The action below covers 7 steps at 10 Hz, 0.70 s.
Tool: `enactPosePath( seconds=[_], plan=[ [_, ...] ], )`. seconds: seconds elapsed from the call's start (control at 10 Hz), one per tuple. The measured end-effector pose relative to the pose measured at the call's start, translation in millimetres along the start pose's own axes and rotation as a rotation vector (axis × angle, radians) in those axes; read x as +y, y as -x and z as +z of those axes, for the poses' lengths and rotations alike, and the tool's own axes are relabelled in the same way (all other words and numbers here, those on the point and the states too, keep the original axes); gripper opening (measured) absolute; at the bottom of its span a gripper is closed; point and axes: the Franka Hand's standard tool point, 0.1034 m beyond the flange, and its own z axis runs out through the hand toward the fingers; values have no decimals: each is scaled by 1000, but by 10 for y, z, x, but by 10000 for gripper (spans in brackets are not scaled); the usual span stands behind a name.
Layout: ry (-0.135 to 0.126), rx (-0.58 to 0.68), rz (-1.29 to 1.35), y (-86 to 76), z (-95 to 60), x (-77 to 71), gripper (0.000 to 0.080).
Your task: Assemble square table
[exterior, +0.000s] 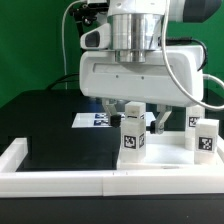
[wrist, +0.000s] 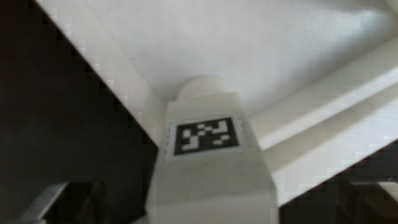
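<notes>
Left the leg [exterior: 131, 136] upright on the tabletop slab [exterior: 150, 168], end effector [exterior: 140, 122] released around it, presumably after seating it.

White border wall [exterior: 60, 178], marker board [exterior: 95, 120]

You can read no words, numbers or brands here. You see only black-and-white square tags: two on the front leg [exterior: 131, 139], one on the leg at the exterior view's right [exterior: 205, 139], several on the marker board [exterior: 97, 120].
</notes>
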Motion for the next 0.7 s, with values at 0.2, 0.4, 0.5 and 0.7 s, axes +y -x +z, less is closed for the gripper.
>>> enactPosePath(
  seconds=[0.2, 0.4, 0.5, 0.7],
  plan=[
    [-16, -4, 0, 86, -147, 5, 648],
    [-32, -4, -48, 99, -284, 83, 648],
    [-38, -1, -117, 59, -325, 168, 648],
    [-35, -3, -98, 73, -301, 158, 648]
  ],
)
